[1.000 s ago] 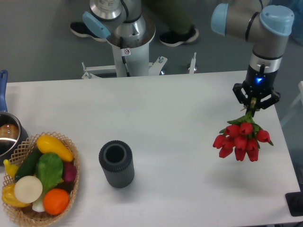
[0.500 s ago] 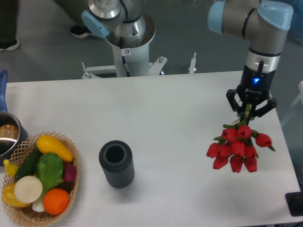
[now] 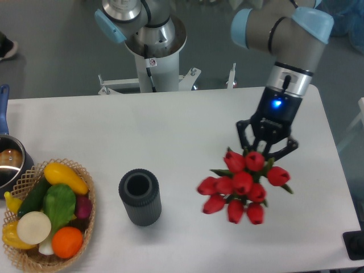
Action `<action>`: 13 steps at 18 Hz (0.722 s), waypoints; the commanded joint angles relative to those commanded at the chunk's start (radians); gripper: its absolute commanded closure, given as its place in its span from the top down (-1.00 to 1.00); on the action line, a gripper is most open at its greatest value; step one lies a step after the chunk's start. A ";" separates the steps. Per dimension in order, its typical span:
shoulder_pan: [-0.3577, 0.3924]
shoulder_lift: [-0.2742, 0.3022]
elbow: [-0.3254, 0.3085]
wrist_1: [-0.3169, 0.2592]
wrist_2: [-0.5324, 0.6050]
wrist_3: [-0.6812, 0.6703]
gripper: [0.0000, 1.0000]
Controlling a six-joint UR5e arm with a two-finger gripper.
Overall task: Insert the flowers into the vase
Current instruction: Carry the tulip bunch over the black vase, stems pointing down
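Observation:
The flowers (image 3: 242, 185), a bunch of red tulips with green leaves, hang in the air right of the table's middle, buds toward the camera. My gripper (image 3: 265, 149) is shut on their stems, which the buds mostly hide. The vase (image 3: 140, 197), a dark grey ribbed cylinder with a round open mouth, stands upright on the white table (image 3: 170, 131) well to the left of the flowers. The gripper and flowers are apart from the vase, roughly a third of the table's width away.
A wicker basket (image 3: 85, 224) of colourful vegetables sits at the front left corner. A metal pot (image 3: 10, 165) with a blue handle stands at the left edge. The arm's base (image 3: 153, 51) is behind the table's far edge. A dark object (image 3: 355, 244) sits at the front right corner.
The gripper has carried the flowers leftward and toward the front, from near the right edge toward the table's middle. The bunch has tipped so the buds face up more. The vase has not moved.

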 joint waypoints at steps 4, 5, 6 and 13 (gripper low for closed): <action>-0.040 0.025 -0.014 0.006 -0.124 0.002 -0.85; -0.045 0.034 -0.017 0.006 -0.173 0.002 -0.85; -0.063 0.040 -0.029 0.006 -0.216 0.003 -0.85; -0.137 0.031 -0.114 0.012 -0.364 0.147 -0.85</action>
